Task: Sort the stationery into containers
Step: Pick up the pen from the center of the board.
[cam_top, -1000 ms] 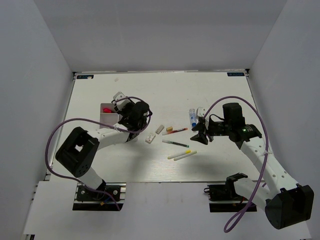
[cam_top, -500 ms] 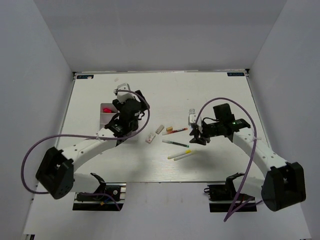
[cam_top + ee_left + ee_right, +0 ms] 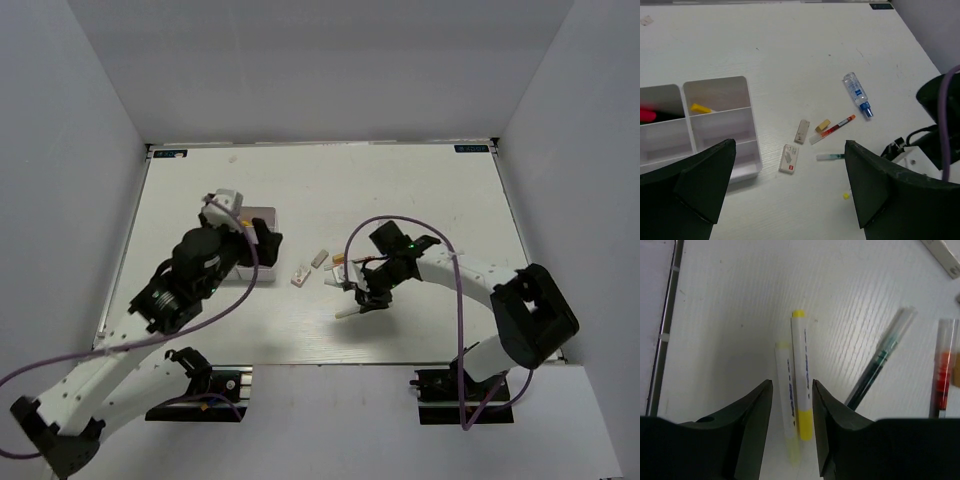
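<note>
Two white pens with yellow ends (image 3: 796,390) lie side by side on the table. My right gripper (image 3: 791,387) hangs low over them, open, one finger on each side with thin gaps. In the top view it is at the right gripper (image 3: 362,298), with the pens (image 3: 347,313) poking out. A green pen (image 3: 880,370) and a red pen (image 3: 942,375) lie to the right. My left gripper (image 3: 790,145) is open wide and empty, high above the table. The white tray (image 3: 752,132) sits to its left, holding a yellow item (image 3: 700,108) and a pink item (image 3: 645,115).
Two white erasers (image 3: 802,131) (image 3: 789,158) and a tan eraser (image 3: 823,125) lie between the tray and the pens. A blue-labelled tube (image 3: 856,94) lies farther back. The right arm (image 3: 935,125) crosses the table's right side. The left arm hides part of the tray (image 3: 262,214).
My left gripper opened wide and rose back from the tray. My right gripper moved left from beside the tube to over the two yellow pens, its jaws narrowing.
</note>
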